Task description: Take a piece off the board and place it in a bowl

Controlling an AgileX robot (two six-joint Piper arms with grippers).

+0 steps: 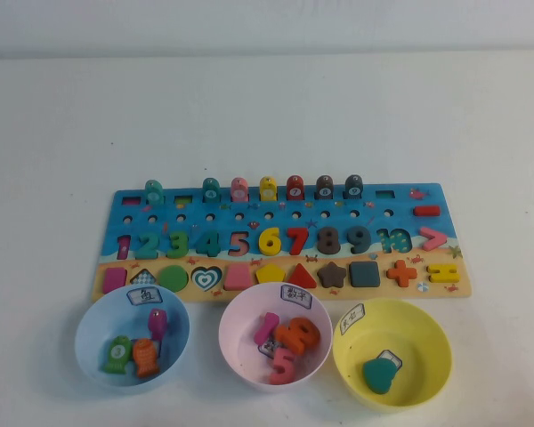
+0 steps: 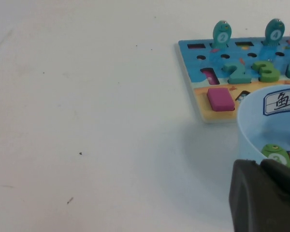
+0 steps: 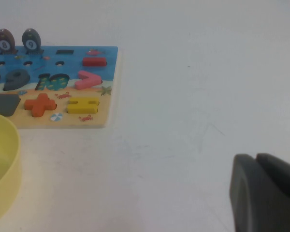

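In front of me the white surface [image 1: 267, 107] carries the long blue board [image 1: 276, 238], which lies flat across its middle. On my side of the board three bowls stand in a row directly on the surface: a light-blue bowl [image 1: 93, 351] toward my left, a pink bowl [image 1: 234, 342] in the centre, and the yellow bowl [image 1: 427, 342] toward my right.
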